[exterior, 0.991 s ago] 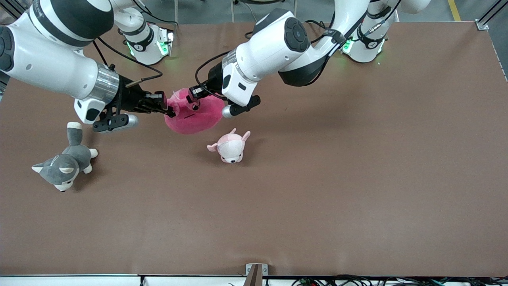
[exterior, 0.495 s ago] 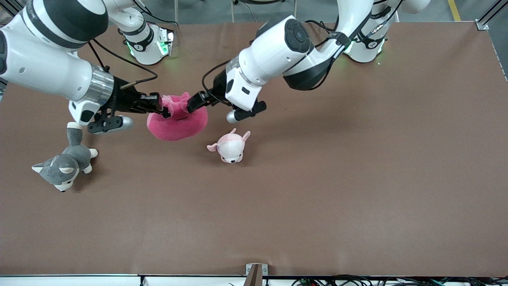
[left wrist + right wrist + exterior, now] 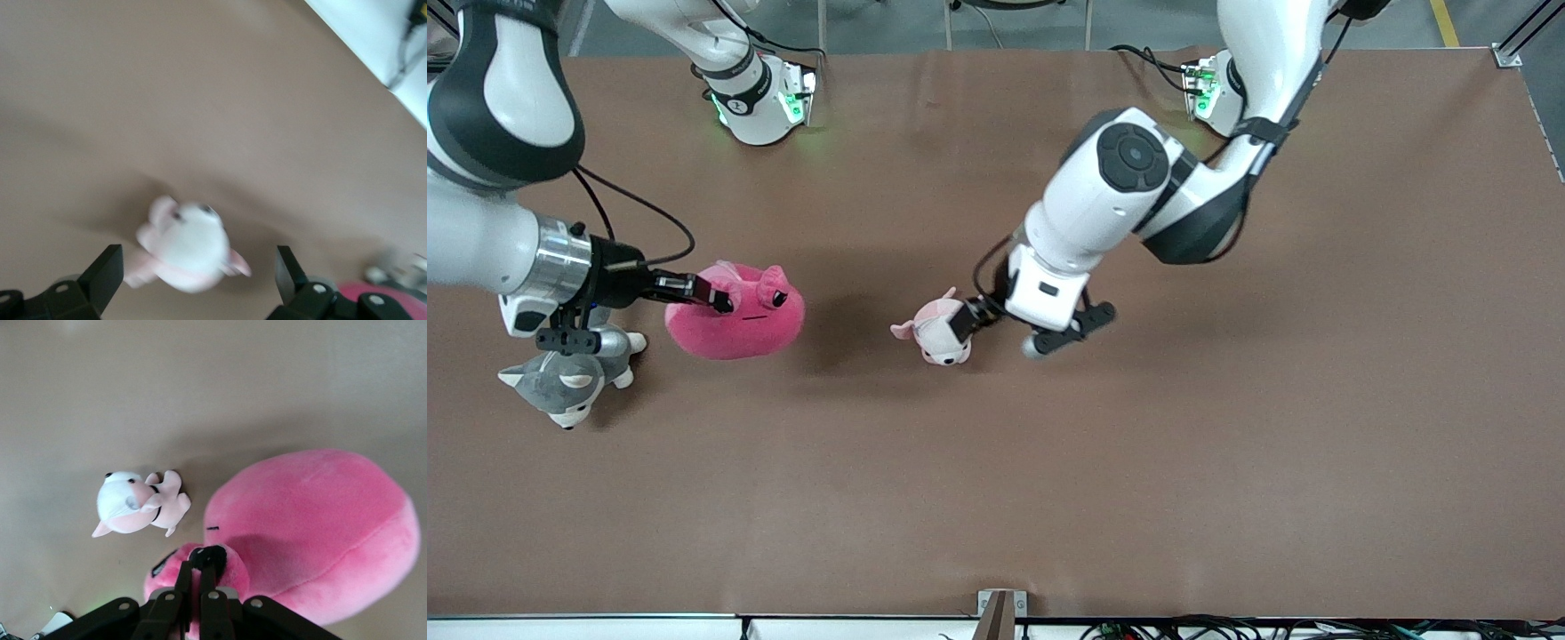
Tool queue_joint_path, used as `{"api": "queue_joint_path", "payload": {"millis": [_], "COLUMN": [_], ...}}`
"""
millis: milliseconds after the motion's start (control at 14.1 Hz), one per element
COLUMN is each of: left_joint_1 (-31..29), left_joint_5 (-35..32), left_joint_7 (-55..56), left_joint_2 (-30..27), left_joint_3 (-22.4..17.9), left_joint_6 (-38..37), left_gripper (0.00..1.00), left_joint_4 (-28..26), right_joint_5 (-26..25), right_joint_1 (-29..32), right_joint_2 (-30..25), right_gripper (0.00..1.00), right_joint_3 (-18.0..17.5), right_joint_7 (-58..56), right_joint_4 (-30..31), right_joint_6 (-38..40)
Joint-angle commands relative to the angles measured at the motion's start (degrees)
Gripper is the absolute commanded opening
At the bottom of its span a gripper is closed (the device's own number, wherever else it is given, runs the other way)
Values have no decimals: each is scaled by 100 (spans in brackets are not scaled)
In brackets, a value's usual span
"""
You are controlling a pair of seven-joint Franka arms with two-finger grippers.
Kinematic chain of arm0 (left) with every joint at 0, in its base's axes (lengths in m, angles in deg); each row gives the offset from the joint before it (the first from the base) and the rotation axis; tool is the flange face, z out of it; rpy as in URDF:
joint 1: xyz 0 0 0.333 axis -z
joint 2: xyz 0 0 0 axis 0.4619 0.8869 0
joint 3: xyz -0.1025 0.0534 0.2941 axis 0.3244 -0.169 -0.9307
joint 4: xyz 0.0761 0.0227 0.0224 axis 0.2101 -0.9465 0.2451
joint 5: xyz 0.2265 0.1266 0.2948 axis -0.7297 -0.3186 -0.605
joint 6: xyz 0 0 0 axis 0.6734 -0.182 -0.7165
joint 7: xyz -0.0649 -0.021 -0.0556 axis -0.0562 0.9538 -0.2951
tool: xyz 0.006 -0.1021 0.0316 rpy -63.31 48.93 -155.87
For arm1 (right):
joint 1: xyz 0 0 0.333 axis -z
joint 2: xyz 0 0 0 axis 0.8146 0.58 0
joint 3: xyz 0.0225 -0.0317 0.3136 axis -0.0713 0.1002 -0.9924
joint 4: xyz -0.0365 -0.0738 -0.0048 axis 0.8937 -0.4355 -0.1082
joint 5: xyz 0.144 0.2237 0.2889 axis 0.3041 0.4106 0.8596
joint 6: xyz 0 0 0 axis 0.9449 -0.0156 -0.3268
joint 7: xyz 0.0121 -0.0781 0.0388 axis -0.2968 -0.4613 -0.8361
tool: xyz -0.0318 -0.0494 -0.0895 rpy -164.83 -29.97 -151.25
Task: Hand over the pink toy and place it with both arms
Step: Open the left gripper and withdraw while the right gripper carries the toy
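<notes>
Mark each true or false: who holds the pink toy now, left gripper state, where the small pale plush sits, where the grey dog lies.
1. The right gripper is shut on the pink toy. True.
2. The left gripper also grips the pink toy. False: it is open, over the small pale plush, holding nothing.
3. The small pale plush rests on the table, apart from the pink toy. True.
4. The grey dog plush lies toward the left arm's end of the table. False: it lies at the right arm's end, under the right wrist.
</notes>
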Motion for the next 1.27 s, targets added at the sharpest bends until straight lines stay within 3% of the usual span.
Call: {"api": "queue_joint_path", "payload": {"millis": [0, 212, 495, 849, 1061, 1203], "left_joint_1": [-449, -1082, -1671, -2252, -2498, -2543], "left_joint_5": [-650, -845, -1301, -1206, -846, -801], "left_joint_7": [-844, -2127, -3394, -4590, -4996, -5364], "left_joint_2": [-117, -258, -679, -1320, -1681, -1997], "left_joint_3": [21, 21, 29, 39, 21, -224], "left_joint_6": [-713, -1250, -1865, -2674, -3052, -3377], "left_gripper": [100, 100, 100, 100, 100, 100], "left_joint_4": [22, 48, 57, 66, 40, 31], "right_joint_5": [33, 95, 596, 623, 921, 948], "right_joint_1": [375, 518, 790, 904, 992, 1010], "right_joint_2": [380, 628, 1005, 1313, 1384, 1463], "right_gripper": [1, 1, 2, 2, 2, 2], "right_joint_3": [-92, -101, -101, -101, -92, -101], "right_joint_7": [-48, -65, -301, -416, -698, -716], "right_joint_4": [-105, -149, -157, -263, -263, -263], "right_joint_6": [18, -43, -149, -158, -246, -263]}}
